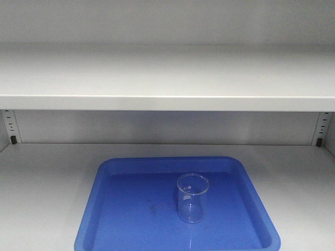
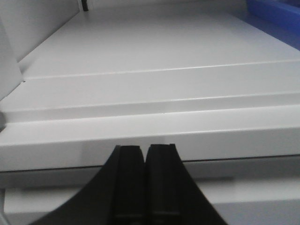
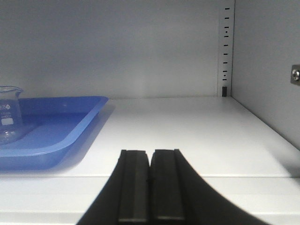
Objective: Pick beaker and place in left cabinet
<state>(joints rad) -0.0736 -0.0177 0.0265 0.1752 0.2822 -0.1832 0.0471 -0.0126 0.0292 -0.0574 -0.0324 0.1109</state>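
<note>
A: Front view first; what's on the lower shelf (image 1: 47, 198) of the left cabinet (image 1: 167, 78)?

B: Blue tray (image 1: 125, 230), sitting mid-shelf toward the front edge, w/ its near edge cut off by the frame bottom; beaker (image 1: 192, 197) upright inside it, right of tray centre, nearer the front rim than the back; clear glass, spout at the rim, nothing visible in it. Upper shelf spans the view above; slotted rails (image 1: 9, 125) in both back corners.

A: Left wrist cam?

B: Left gripper (image 2: 145, 154) w/ black fingers pressed together, nothing between; it sits just off the front edge of the grey shelf (image 2: 150, 70); sliver of the blue tray (image 2: 281, 14) at the far right, well apart from the gripper. Beaker not in this view.

A: Right wrist cam?

B: Right gripper (image 3: 150, 159) likewise closed tight on nothing, at the shelf's front edge, low and level w/ the surface; tray (image 3: 56, 140) off to its left, beaker (image 3: 9, 115) standing in it at the frame's left edge, partly cut off; white markings faint on the glass. Slotted rail (image 3: 226, 51) in the back right corner; bare shelf (image 3: 187, 131) betw. tray and right wall.

A: Contact w/ beaker?

B: None; both grippers apart from it.
</note>
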